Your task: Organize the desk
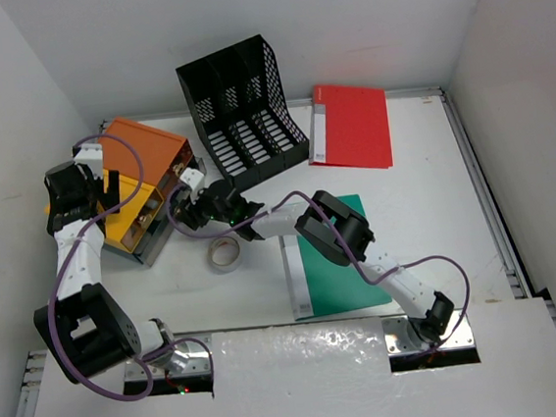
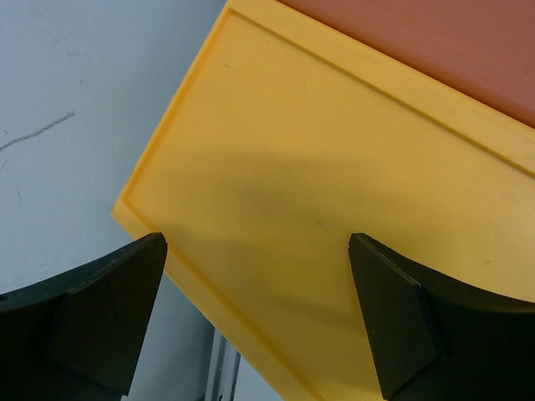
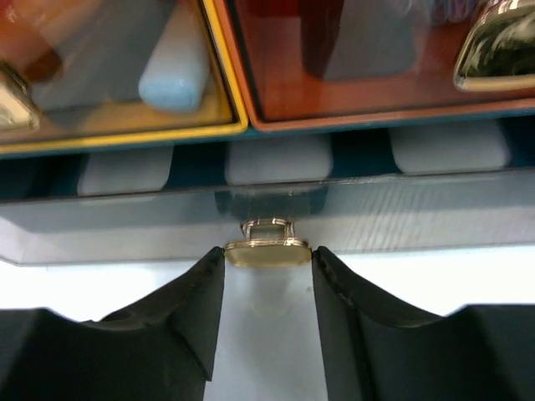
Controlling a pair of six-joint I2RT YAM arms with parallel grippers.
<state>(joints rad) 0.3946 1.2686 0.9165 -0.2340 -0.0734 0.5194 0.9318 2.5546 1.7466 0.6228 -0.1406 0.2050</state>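
Brass drawer knob (image 3: 267, 251) sits clamped in right pincer (image 3: 268, 256); left pincer (image 2: 257, 244) hangs released above yellow box lid (image 2: 334, 159).

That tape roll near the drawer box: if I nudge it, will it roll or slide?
Lying flat on the desk, the tape roll probably slides rather than rolls. It looks small and hollow, so likely light and easily knocked.

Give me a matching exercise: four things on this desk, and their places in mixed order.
1. red flat plastic folder
2. green flat folder
3. black mesh file rack
4. pale round tape roll

A. standing at the back of the white desk
B. near edge, centre
C. lying flat at the back
D. beside the orange-yellow drawer box

Pairs: 1-C, 2-B, 3-A, 4-D.
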